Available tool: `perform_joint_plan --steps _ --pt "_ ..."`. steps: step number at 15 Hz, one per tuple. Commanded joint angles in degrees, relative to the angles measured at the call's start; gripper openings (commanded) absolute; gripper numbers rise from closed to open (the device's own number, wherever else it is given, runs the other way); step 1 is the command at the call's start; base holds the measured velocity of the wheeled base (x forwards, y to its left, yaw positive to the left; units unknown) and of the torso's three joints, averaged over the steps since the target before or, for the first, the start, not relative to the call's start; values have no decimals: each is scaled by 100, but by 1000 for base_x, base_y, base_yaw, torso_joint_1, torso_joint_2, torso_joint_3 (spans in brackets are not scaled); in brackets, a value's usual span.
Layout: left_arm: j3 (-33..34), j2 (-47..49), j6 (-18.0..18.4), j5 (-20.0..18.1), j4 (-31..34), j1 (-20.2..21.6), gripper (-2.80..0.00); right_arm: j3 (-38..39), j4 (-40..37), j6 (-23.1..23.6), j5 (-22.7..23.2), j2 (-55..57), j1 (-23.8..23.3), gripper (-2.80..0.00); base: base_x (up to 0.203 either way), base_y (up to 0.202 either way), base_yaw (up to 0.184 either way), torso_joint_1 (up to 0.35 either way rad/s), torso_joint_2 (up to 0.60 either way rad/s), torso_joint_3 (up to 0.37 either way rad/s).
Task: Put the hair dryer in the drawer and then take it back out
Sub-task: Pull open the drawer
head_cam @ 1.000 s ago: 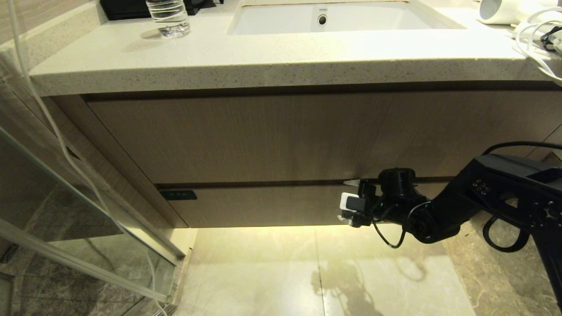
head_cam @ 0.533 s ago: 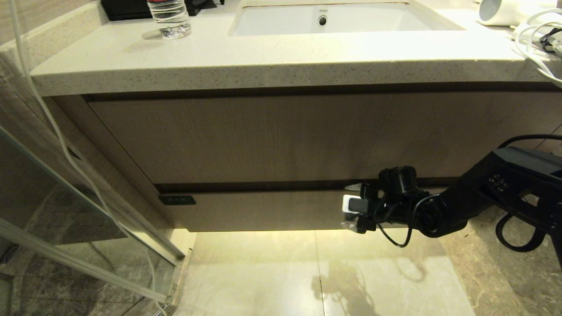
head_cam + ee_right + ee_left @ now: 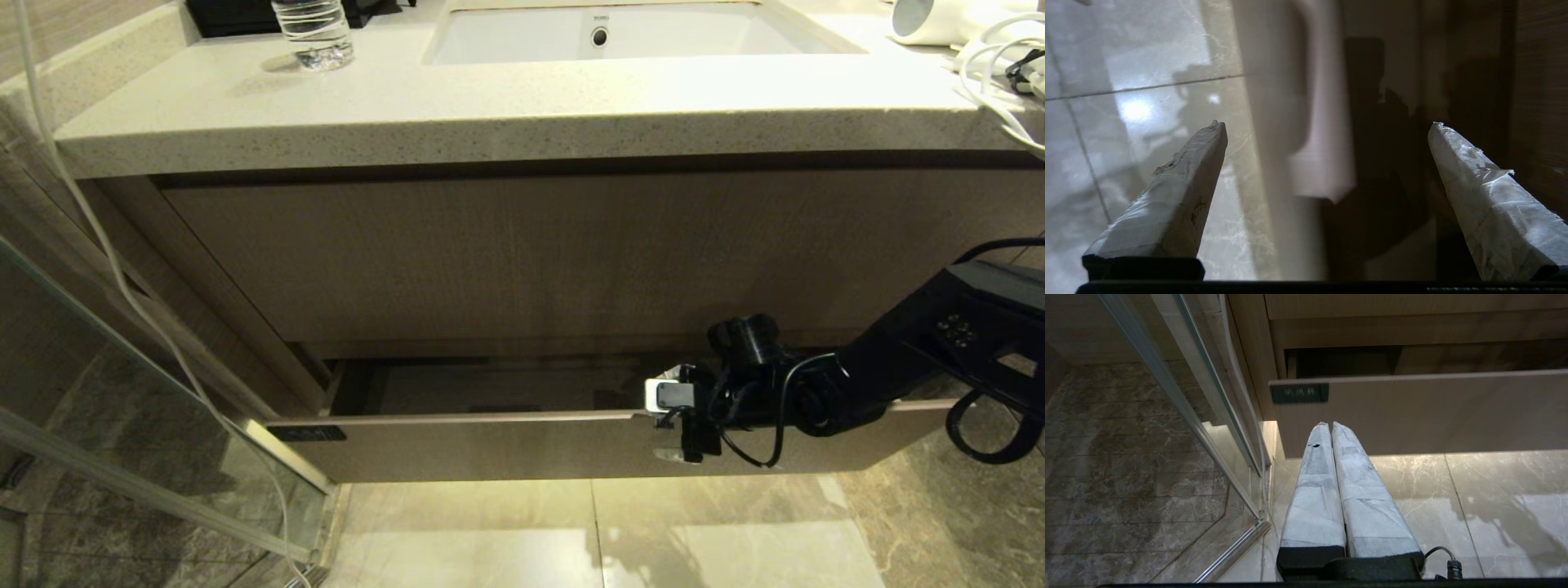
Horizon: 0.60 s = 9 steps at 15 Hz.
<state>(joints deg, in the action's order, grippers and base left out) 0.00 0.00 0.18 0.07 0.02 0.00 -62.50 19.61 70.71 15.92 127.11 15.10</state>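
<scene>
My right gripper (image 3: pixel 671 416) reaches in low from the right, fingers spread wide astride the top edge of the half-open drawer (image 3: pixel 490 445), clasping nothing.

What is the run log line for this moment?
drawer: part open | right gripper: open, straddling its front | hair dryer: on counter

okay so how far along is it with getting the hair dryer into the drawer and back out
Early. Done: the wide light-wood drawer is partly pulled out. In hand: the open right gripper straddles its front edge. Left: the small white hair dryer lies on the speckled countertop, not yet put in or taken back out. The left gripper is shut, idle.
</scene>
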Motion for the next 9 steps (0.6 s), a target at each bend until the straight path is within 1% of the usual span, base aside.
perform_joint_plan --steps 1,3,5,9 --pt "0 0 -1 1 -2 0 -280 130 -556 204 7 -934 -80 0 0 0 0 0 0 0" --pt "0 0 -1 1 -2 0 -280 445 -1279 603 -38 -1814 -244 0 0 0 0 0 0 0" --pt "0 0 -1 1 2 0 -280 924 -1859 979 -76 -2832 -375 0 0 0 0 0 0 0" --pt "0 0 -1 1 -2 0 -280 1929 -2531 1291 -243 -5194 -474 0 0 0 0 0 0 0"
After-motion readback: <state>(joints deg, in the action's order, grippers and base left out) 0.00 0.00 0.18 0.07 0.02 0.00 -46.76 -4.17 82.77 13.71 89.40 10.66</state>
